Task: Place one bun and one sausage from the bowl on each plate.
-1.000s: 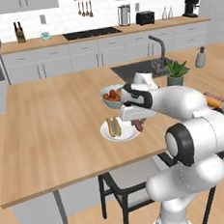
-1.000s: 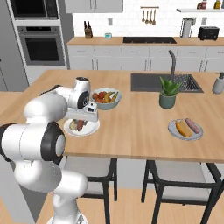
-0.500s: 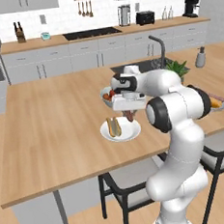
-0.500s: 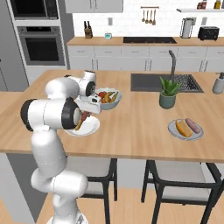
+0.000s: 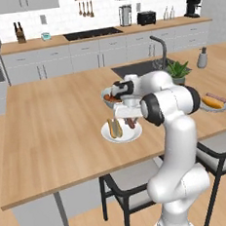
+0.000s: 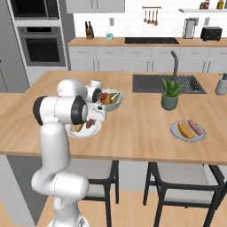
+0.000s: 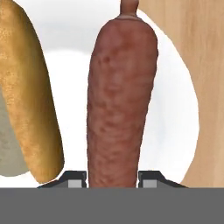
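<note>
sausage clamped in claw over white plate, bun beside it, no writing readable

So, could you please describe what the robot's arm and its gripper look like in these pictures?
The white rounded arm is built of thick, glossy, tube-like segments, with dark grey to black bands at the joints. No cables or markings can be made out. At its end sits a white hand with a dark section, carrying the small two-finger gripper, whose finger tips are dark with paler grey pads.
</note>
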Controlling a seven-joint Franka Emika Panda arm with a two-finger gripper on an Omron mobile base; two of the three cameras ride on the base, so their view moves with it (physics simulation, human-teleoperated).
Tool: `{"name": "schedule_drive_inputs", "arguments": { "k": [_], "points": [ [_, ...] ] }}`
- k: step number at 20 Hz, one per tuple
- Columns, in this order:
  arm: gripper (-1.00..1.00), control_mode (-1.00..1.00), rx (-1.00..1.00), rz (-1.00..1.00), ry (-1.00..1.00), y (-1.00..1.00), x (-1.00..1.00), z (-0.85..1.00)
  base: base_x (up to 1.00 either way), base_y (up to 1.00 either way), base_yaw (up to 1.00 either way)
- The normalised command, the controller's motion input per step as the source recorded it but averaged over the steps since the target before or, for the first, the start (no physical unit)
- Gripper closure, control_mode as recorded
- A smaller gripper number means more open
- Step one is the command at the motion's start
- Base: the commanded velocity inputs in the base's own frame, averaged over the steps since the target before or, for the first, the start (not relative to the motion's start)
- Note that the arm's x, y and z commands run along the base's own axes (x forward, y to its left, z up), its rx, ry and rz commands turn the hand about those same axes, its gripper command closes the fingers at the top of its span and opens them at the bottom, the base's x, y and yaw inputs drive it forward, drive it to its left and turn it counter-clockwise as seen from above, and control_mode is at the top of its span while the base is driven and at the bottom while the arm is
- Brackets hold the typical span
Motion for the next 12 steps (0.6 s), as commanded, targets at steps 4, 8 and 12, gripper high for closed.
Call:
{"name": "schedule_drive_inputs", "arguments": {
  "k": [4, 8, 12],
  "points": [
    [1.0, -1.0, 0.0, 0.0, 0.0, 0.02, 0.04, -0.28, 0.0, 0.0, 0.0],
    [1.0, -1.0, 0.0, 0.01, -0.01, 0.08, 0.0, 0.0, 0.0, 0.0, 0.0],
    [1.0, -1.0, 0.0, 0.05, 0.02, 0.2, 0.08, 0.0, 0.0, 0.0, 0.0]
  ]
}}
